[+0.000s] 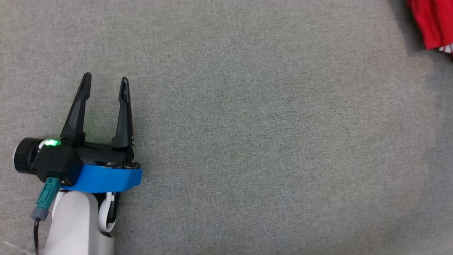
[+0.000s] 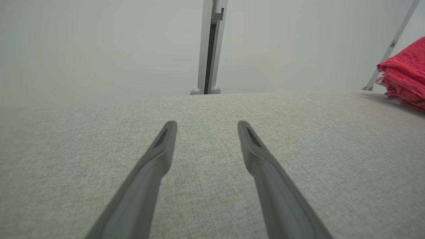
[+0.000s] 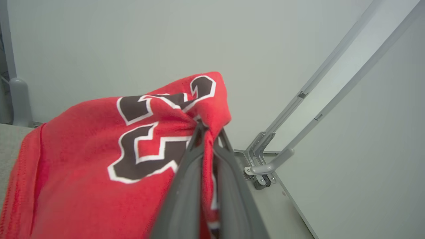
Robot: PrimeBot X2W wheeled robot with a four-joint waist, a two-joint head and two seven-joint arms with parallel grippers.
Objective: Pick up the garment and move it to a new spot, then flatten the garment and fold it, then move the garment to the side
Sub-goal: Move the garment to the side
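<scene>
The garment (image 3: 99, 159) is red cloth with dark, white-edged lettering. In the right wrist view my right gripper (image 3: 210, 131) is shut on a fold of it, the cloth bunched over and between the two grey fingers. The head view catches a red corner of the garment (image 1: 433, 21) at the top right, and the left wrist view has it as a red bundle (image 2: 403, 74) at the right edge. My left gripper (image 1: 105, 79) hovers over the grey surface at the lower left, open, with nothing between its fingers (image 2: 162, 146).
A grey fabric surface (image 1: 265, 141) spreads across the head view. Beyond its far edge stand a pale wall and a vertical metal post (image 2: 210, 46). Slanted metal frame bars (image 3: 298, 116) rise to the right of the garment.
</scene>
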